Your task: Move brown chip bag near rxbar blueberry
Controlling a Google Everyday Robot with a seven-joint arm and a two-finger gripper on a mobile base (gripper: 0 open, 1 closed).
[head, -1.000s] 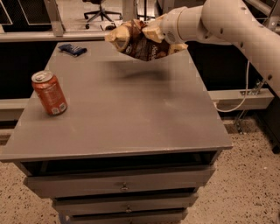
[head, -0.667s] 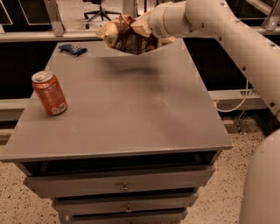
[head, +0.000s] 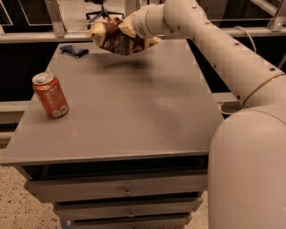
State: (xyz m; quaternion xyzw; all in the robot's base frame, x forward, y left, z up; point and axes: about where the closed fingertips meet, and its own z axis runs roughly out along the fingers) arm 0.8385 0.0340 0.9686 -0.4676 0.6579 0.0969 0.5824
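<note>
The brown chip bag, crinkled tan with dark brown print, hangs in the air above the far part of the grey table. My gripper is shut on the bag's upper right part, at the end of the white arm reaching in from the right. The rxbar blueberry, a small flat dark blue bar, lies at the table's far left corner, to the left of the bag and a little below it. The bag's shadow falls on the table just right of the bar.
An orange-red soda can stands upright near the table's left edge. Drawers sit under the tabletop. My white arm crosses the right side. An office chair stands behind the table.
My gripper has carried the chip bag left and toward the far edge, closer to the blue bar. The can and bar have not moved.
</note>
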